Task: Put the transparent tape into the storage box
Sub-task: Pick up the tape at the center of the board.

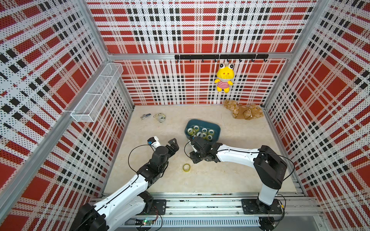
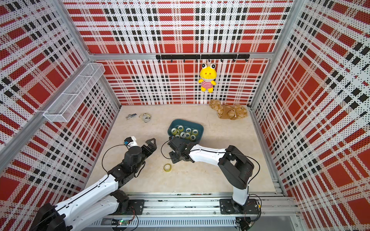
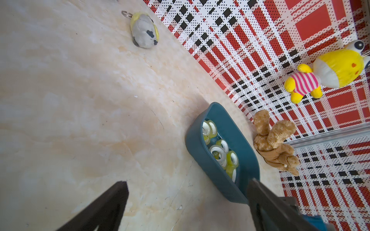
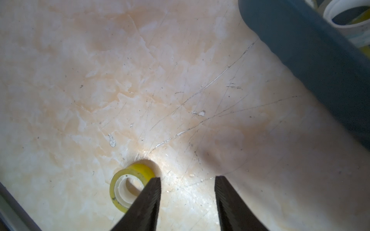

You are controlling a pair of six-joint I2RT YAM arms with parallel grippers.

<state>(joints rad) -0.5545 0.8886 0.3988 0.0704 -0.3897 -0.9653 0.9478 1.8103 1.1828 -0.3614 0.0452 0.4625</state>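
Marble tabletop (image 1: 220, 180) carries one loose tape (image 1: 184, 168) near its front edge, well apart from the box (image 1: 204, 121); the right gripper (image 4: 187, 180) hangs open and empty, off-centre beside it, so closing there could merely nudge the tape aside.

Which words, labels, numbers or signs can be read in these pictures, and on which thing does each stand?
No text can be read for certain.
Grey keychain: blue marks like letters, too small to read.
Tape rolls in the storage box: faint print on a core, too blurred to read.
Loose tape roll: no print visible.
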